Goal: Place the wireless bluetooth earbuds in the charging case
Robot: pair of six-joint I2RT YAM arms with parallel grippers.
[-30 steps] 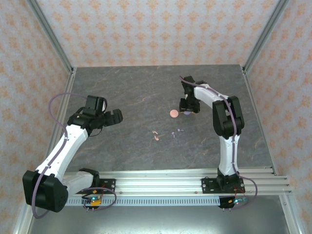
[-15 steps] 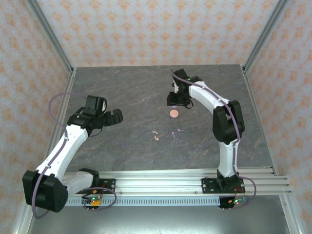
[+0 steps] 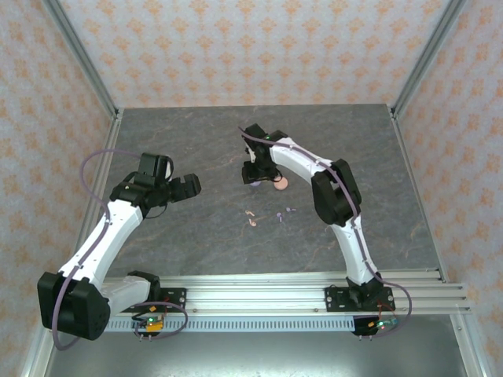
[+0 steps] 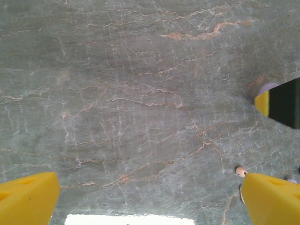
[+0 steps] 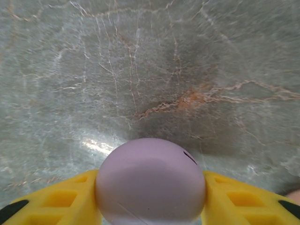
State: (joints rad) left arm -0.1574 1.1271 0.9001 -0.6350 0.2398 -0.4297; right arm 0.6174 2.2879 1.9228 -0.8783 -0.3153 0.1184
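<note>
**A:** Right, status of the right hand (image 3: 255,174)?

**B:** Closed on the lilac case (image 5: 150,180). The round case is clamped between the two yellow fingers (image 5: 234,197), one on each side, with its domed face towards the wrist camera. Whether its underside touches the bench (image 3: 196,243) cannot be determined.

**A:** Left hand (image 3: 182,188)?

**B:** Fully open, with nothing between its fingers. It hangs over bare bench on the left side, well apart from every item.

**A:** Location of the earbuds?

**B:** All four lie loose on the bench, none in a case. The two pink earbuds (image 3: 253,222) lie close together. The two lilac earbuds (image 3: 290,210) lie just to their right. Both pairs are nearer the arm bases than either case.

**A:** Second case?

**B:** The pink case (image 3: 281,183) lies flat on the bench, just beside the right hand, on its right. Whether it is open or shut cannot be determined. From the left wrist camera, one pink earbud shows just beside the tip of that hand's right finger.
</note>
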